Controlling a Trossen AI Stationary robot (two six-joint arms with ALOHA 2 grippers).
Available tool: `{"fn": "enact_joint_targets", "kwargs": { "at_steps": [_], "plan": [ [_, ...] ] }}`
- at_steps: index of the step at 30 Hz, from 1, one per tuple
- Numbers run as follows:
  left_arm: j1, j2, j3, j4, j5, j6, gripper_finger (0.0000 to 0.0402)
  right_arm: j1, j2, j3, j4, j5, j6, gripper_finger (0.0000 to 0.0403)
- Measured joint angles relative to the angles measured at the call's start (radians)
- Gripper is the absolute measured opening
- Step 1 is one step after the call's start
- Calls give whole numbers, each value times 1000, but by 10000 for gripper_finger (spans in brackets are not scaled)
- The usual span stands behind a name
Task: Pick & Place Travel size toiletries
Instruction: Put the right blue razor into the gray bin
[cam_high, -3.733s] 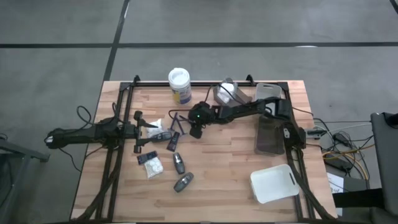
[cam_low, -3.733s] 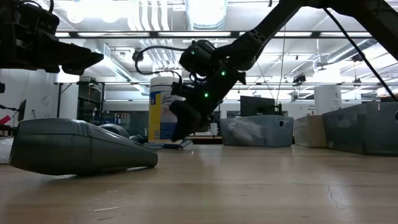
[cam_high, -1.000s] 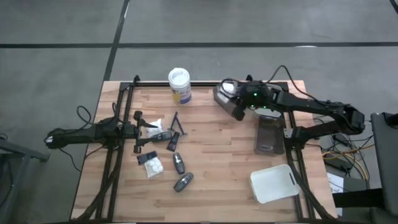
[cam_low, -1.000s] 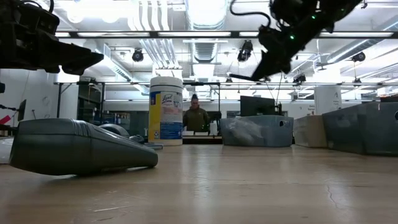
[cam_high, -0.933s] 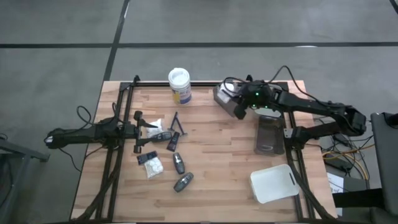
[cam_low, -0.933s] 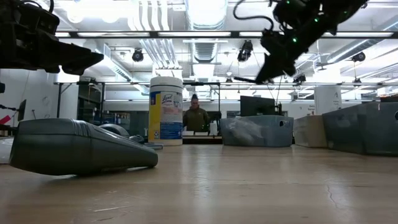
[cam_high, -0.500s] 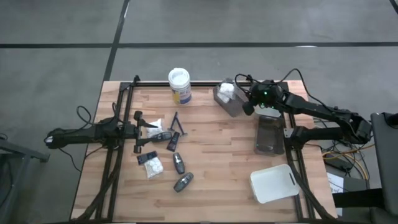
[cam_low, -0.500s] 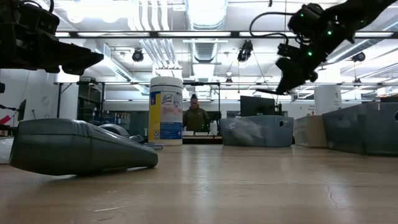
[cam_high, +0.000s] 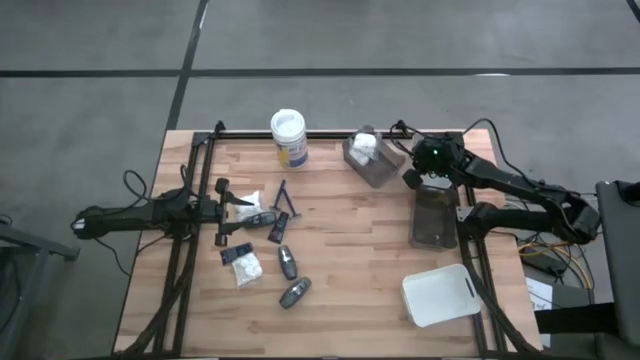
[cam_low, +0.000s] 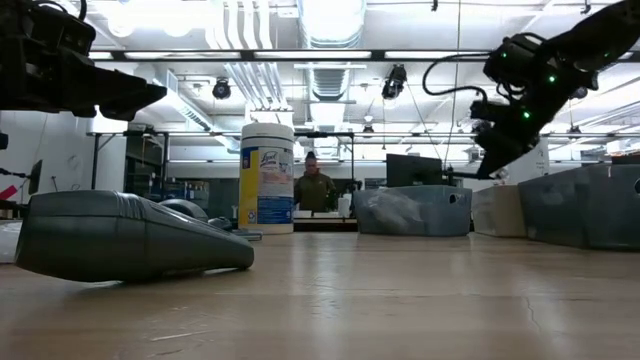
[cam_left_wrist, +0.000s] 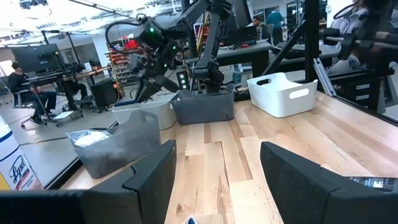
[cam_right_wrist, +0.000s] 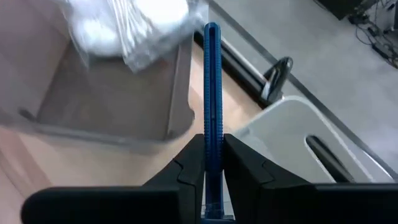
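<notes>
Above the far right part of the bench (cam_high: 350, 240), the right claw (cam_high: 411, 177) hangs in the air with its jaws clamped on a thin blue stick (cam_right_wrist: 212, 106), just beside a grey tray (cam_high: 372, 163) that holds a white packet (cam_high: 363, 145). The left claw (cam_high: 222, 212) waits at the left side with its fingers (cam_left_wrist: 149, 180) spread wide and nothing between them. The remaining toiletries, namely a white packet pair (cam_high: 243, 262), dark oval bottles (cam_high: 288, 263) and thin dark sticks (cam_high: 285, 196), lie loose on the bench next to the left claw.
</notes>
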Motion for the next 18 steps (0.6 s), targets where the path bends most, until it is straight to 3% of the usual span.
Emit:
{"fn": "enact_joint_targets", "kwargs": {
  "at_steps": [10, 18],
  "plan": [
    [0, 0, 0, 0, 0, 0, 239, -27, -15, -5, -60, 35, -27, 43],
    [0, 0, 0, 0, 0, 0, 239, -27, -122, -7, -80, 53, 35, 33]
  ]
}}
